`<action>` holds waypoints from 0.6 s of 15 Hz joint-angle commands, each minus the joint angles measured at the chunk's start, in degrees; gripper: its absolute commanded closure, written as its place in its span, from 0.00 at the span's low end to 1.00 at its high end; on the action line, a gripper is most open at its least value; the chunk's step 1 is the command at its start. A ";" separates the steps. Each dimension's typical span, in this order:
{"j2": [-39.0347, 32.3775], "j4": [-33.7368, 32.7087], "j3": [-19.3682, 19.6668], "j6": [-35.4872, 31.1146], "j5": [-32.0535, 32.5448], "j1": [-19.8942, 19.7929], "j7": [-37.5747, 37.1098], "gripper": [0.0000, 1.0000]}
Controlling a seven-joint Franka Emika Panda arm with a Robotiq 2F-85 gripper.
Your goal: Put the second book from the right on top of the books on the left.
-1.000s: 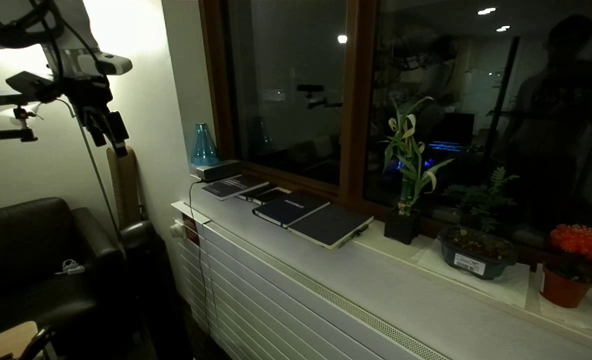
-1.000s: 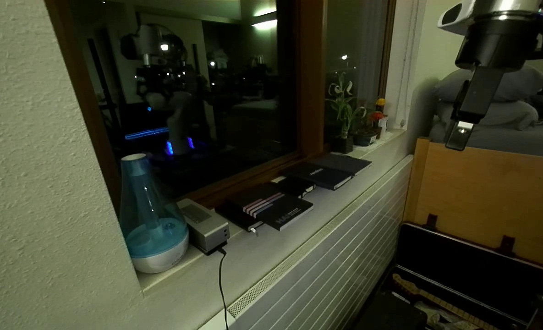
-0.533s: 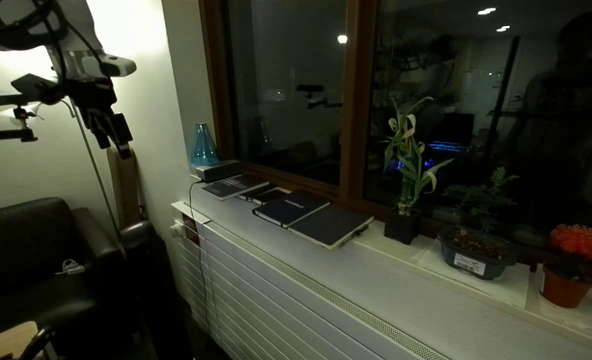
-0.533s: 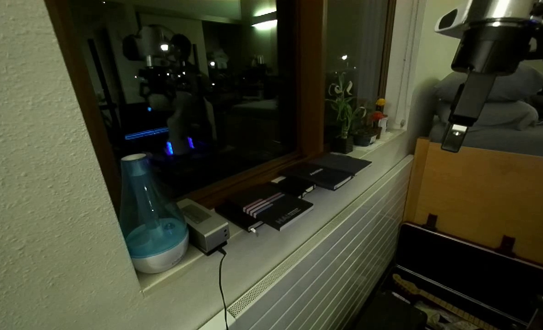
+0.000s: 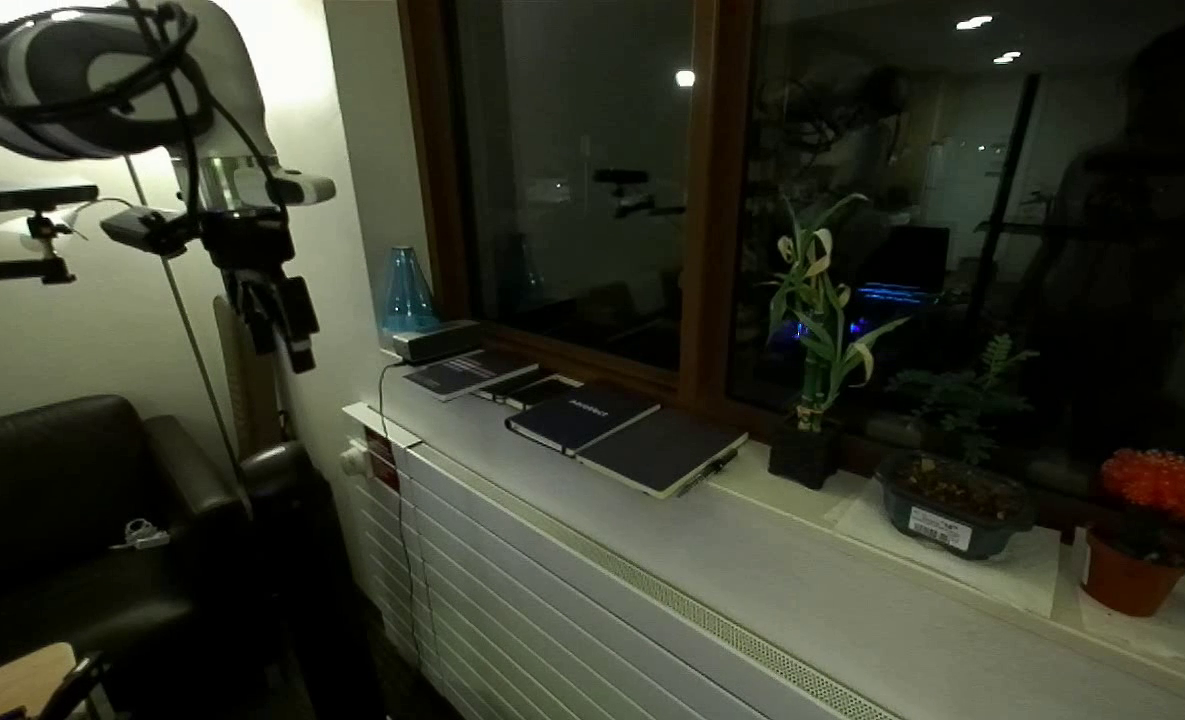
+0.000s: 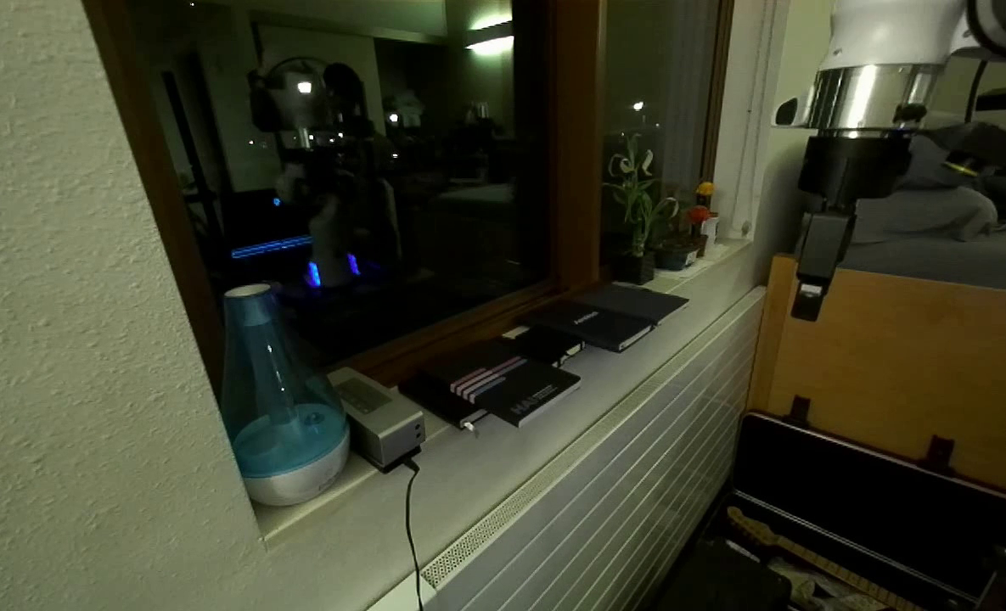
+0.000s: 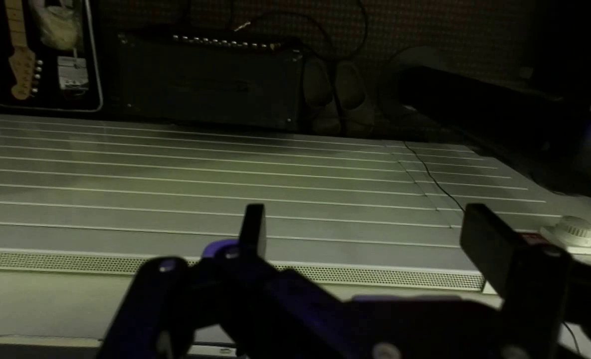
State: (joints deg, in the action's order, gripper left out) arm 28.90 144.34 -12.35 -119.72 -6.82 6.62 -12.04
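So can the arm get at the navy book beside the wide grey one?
Probably yes: the claw is open and empty, and nothing visible blocks the room-side edge of the navy book; the wide grey book crowds one side.

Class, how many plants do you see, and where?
4, left to right by the window: tall stalked plant, low leafy plant, red-topped plant and, in an exterior view behind it, yellow-topped plant. Others may be hidden.

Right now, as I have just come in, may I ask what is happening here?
A white robot arm has its black two-fingered gripper open and empty. On the white windowsill, the flat dark book with white lettering, second from the right, lies untouched. At the left, a black book with pale stripes lies partly over another black book.
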 commanded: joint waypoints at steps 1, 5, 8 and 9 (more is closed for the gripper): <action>-2.49 1.45 -0.32 -2.59 5.87 -1.99 -1.61 0.00; -4.95 3.36 -1.06 -7.23 14.28 -4.08 -3.87 0.00; -7.09 5.40 -2.44 -12.18 25.03 -6.36 -8.12 0.00; -7.77 5.88 -2.84 -13.17 28.66 -7.09 -9.92 0.00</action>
State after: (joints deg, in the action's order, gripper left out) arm 22.76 147.92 -13.15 -128.40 13.35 2.12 -17.19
